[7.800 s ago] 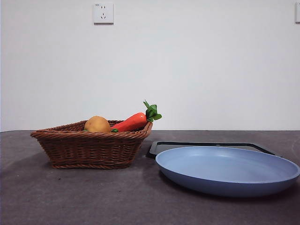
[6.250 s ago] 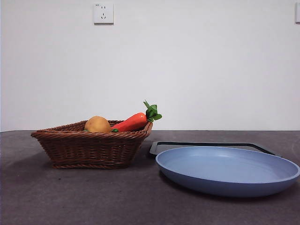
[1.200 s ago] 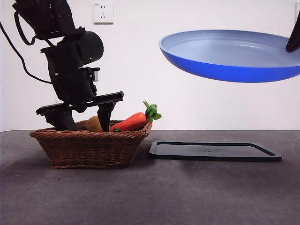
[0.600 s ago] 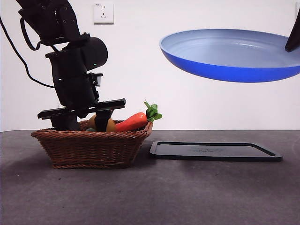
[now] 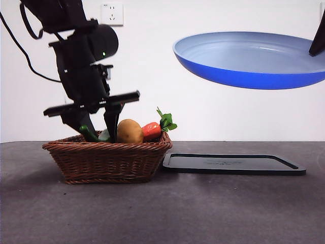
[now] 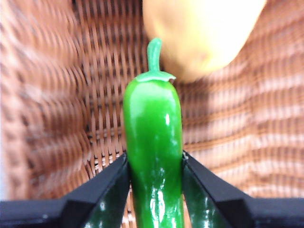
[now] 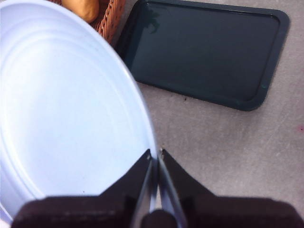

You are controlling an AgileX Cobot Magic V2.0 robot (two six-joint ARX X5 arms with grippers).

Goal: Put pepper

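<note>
My left gripper [image 5: 96, 133] [image 6: 153, 190] is shut on the glossy green pepper [image 6: 153, 142], holding it just above the floor of the brown wicker basket [image 5: 109, 161]. In the front view only a bit of the pepper [image 5: 87, 133] shows between the jaws. A yellow-brown potato [image 5: 129, 131] [image 6: 202, 33] and an orange carrot [image 5: 151, 129] with a leafy top lie in the basket beside it. My right gripper [image 7: 155, 161] is shut on the rim of the blue plate [image 5: 249, 58] [image 7: 66, 118] and holds it high above the table at the right.
A flat black tray [image 5: 233, 163] [image 7: 204, 50] lies on the dark table right of the basket, under the raised plate. A white wall with a socket [image 5: 111, 13] stands behind.
My left gripper has come down into the basket and closed on the pepper. The basket has shifted slightly right and the potato has rolled right, against the carrot. The plate has been lifted off the table.
</note>
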